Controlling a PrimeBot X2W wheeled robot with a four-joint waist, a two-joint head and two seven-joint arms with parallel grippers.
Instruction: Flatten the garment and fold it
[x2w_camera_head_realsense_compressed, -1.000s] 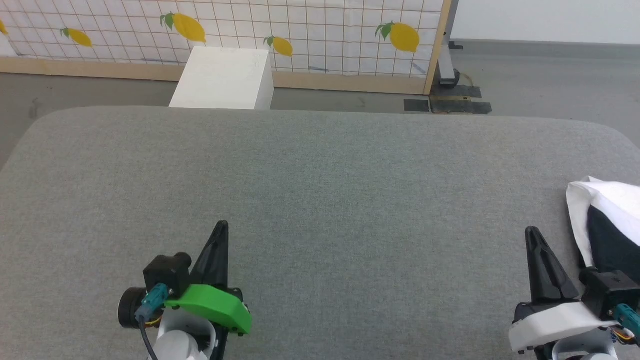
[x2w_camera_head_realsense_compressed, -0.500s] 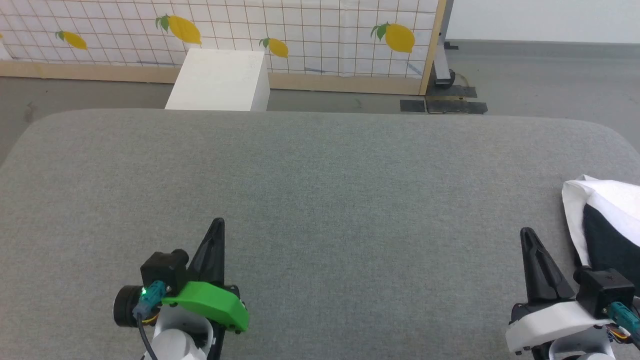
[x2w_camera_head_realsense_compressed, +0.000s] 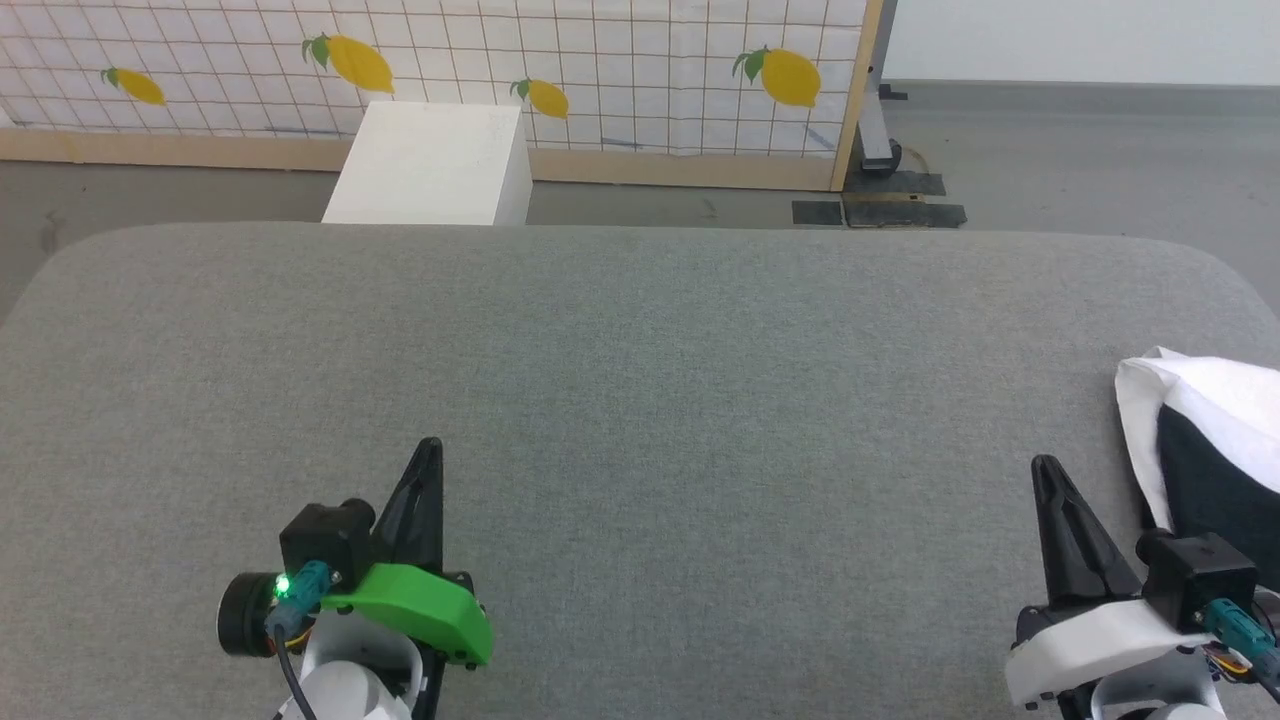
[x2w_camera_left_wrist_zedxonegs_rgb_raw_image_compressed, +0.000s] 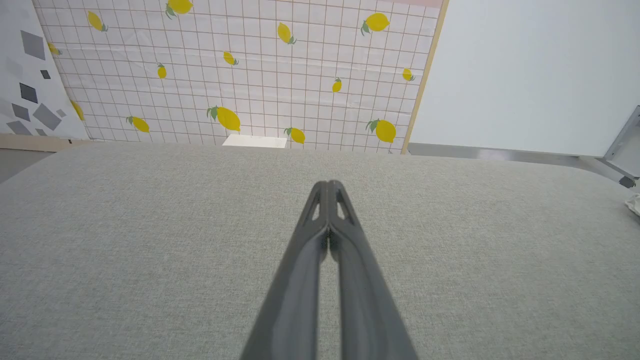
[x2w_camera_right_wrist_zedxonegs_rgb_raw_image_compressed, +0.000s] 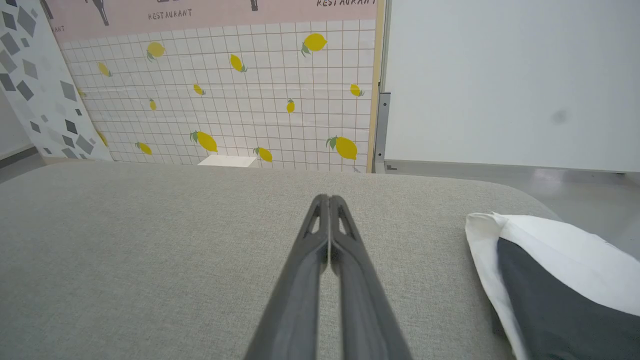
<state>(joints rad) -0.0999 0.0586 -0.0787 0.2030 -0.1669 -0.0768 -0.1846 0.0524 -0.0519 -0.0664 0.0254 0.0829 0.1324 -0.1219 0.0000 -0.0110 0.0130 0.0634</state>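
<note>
garment: 1, crumpled, table's right edge | grippers: 2, left gripper closed empty, right gripper closed empty

Looking at a wide surface covered in grey woven fabric, with rounded far corners and a straight far edge across the head view. Reads flat and even in tone through the middle and the left side. Carries one item: a garment, bunched up at the right edge and cut off by the frame. Not spread out. Shows white cloth on top and along the side facing the middle, wrapped round a black panel underneath. Ends in a white corner pointing toward the far side. Sits near the rounded far-right corner in the right wrist view, in direct contact with the grey fabric
</note>
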